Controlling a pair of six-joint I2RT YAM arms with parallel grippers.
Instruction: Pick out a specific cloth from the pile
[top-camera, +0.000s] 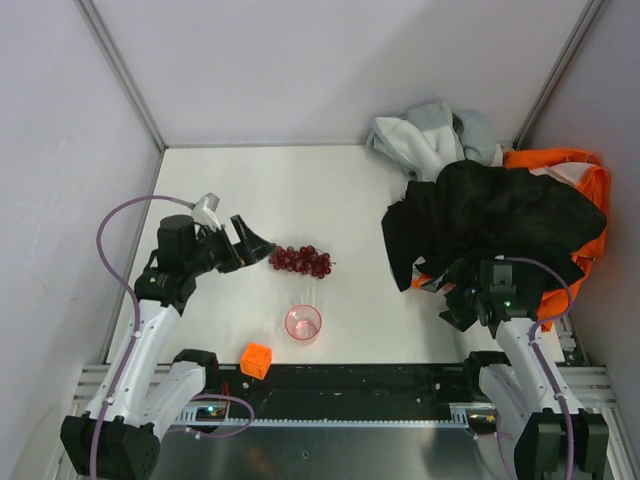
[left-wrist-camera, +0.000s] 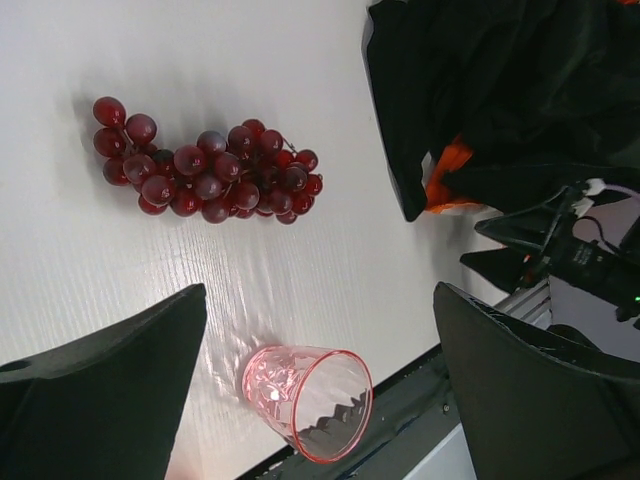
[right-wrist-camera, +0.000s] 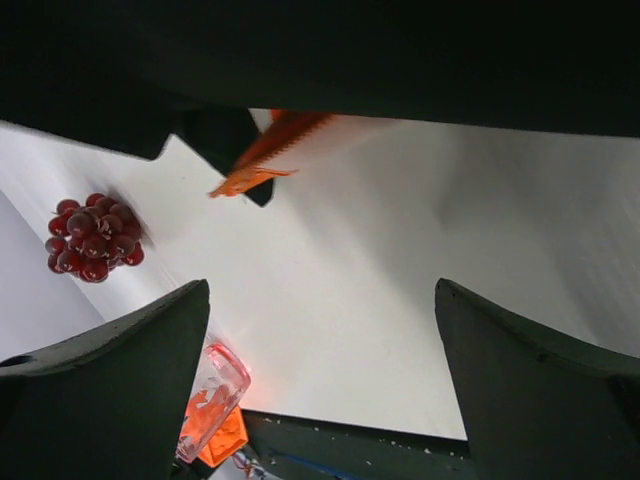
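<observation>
The pile lies at the back right: a large black garment (top-camera: 490, 215) on top, a bright orange one (top-camera: 585, 180) under it and pale grey-white ones (top-camera: 430, 135) behind. I cannot make out the small black cloth apart from the large black garment. My right gripper (top-camera: 450, 298) is open and empty at the garment's near edge. In the right wrist view (right-wrist-camera: 320, 290) the black garment (right-wrist-camera: 350, 50) hangs just above it, with an orange edge (right-wrist-camera: 265, 155) showing. My left gripper (top-camera: 258, 243) is open and empty, far left of the pile, also seen in the left wrist view (left-wrist-camera: 320, 300).
A bunch of red grapes (top-camera: 300, 260) lies mid-table just right of my left gripper. A pink plastic cup (top-camera: 303, 323) stands nearer the front edge, an orange cube (top-camera: 256, 360) on the front rail. White walls enclose the white table (top-camera: 300, 190).
</observation>
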